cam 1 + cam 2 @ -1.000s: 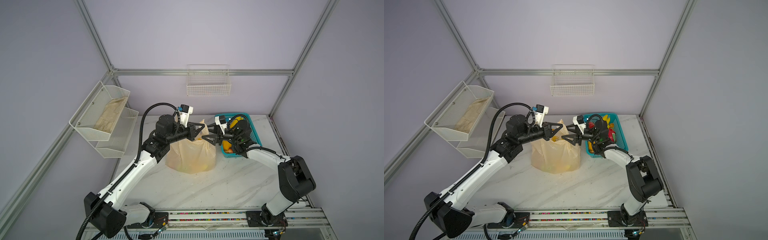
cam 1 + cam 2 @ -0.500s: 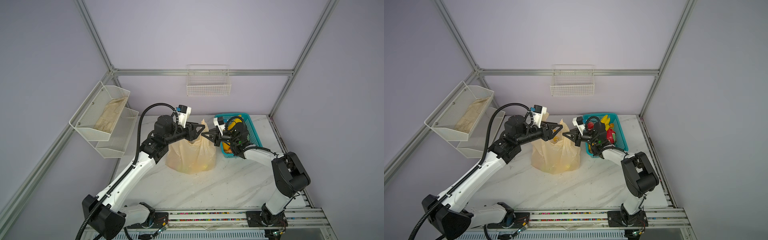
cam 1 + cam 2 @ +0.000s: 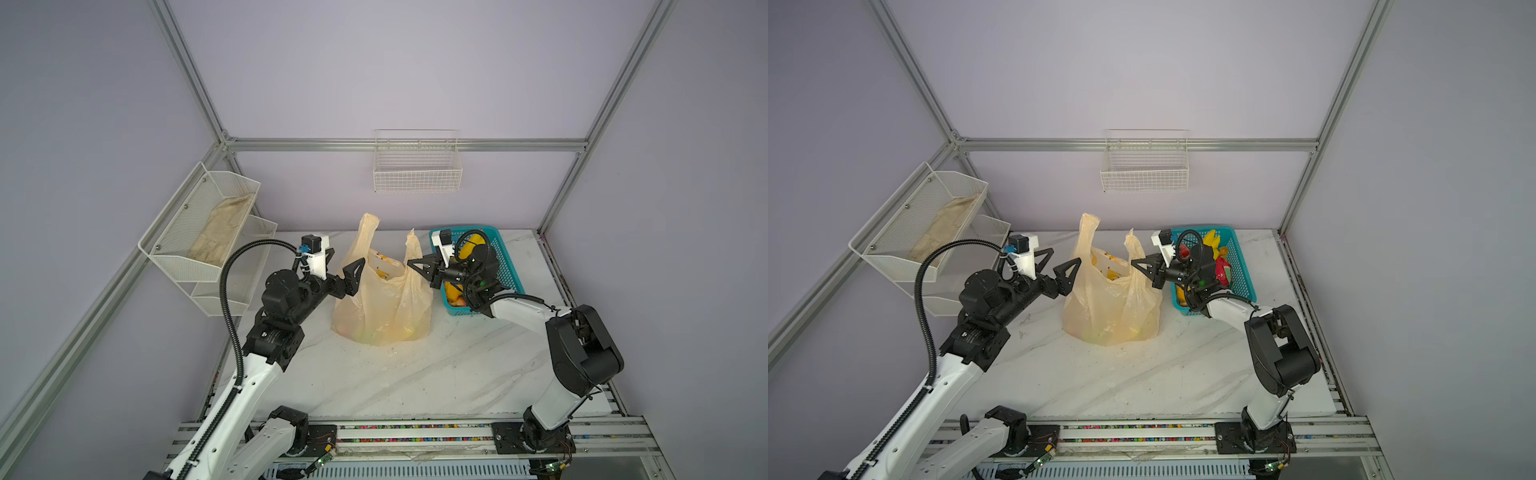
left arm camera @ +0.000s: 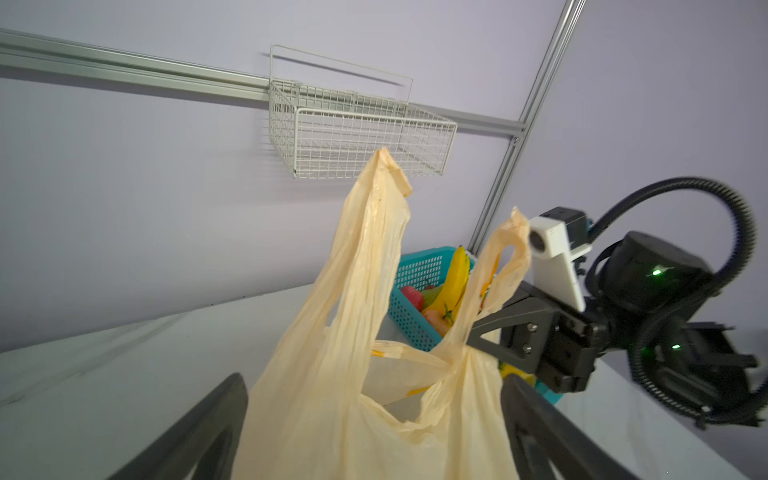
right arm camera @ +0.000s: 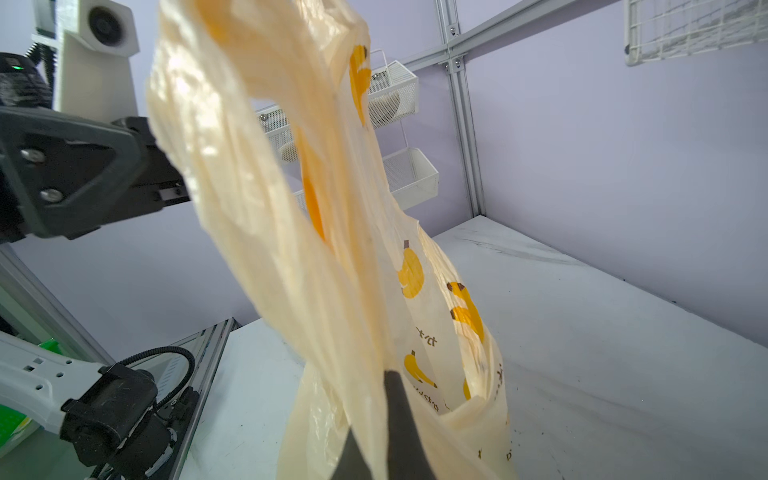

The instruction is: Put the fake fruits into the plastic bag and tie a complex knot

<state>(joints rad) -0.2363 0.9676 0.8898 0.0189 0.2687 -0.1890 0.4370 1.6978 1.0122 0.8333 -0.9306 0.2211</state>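
The left jaws have opened wide at the plastic bag (image 3: 382, 307), while the right jaws pinch its handle (image 3: 412, 245).

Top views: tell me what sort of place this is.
Probably a robotics lab test cell: an aluminium frame with lilac walls encloses the table, a left arm and a right arm stand on a front rail, and fake fruits fill a teal basket.
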